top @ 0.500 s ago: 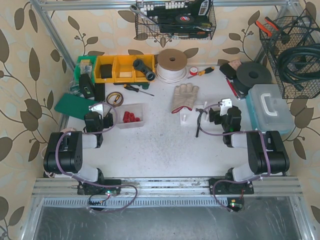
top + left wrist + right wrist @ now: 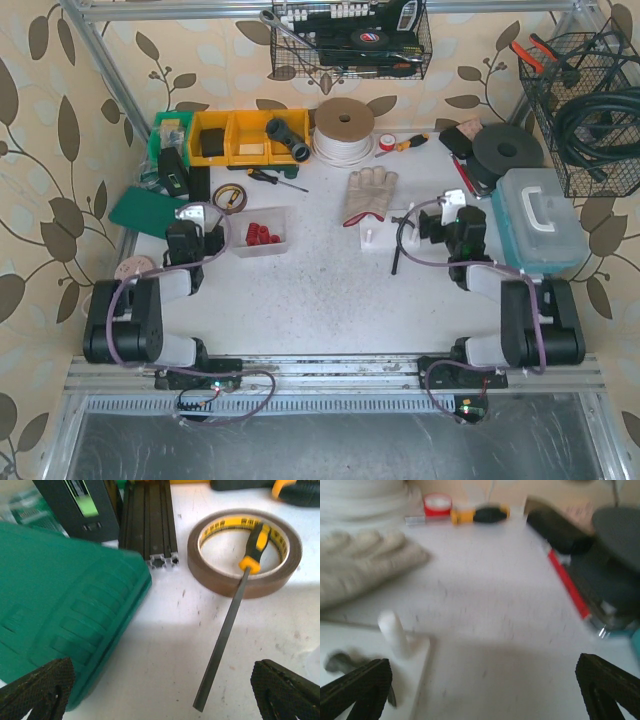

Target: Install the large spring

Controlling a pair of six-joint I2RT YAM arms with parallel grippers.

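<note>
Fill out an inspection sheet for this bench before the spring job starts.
Surface: white table, scuffed.
Job's things: red parts in a clear tray; white peg base; large spring not told apart.
Clutter: glove, tape roll with a file resting on it, green case, yellow bins, toolbox.
Grippers: left gripper and right gripper open, empty.
Cables: purple cables along both arms.
Surroundings: wire baskets, leaf-patterned wall.

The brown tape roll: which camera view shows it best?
The left wrist view: the brown tape roll lies close and sharp, with a yellow-handled tool resting across it. The top external view shows it only small. The right wrist view does not show it.
</note>
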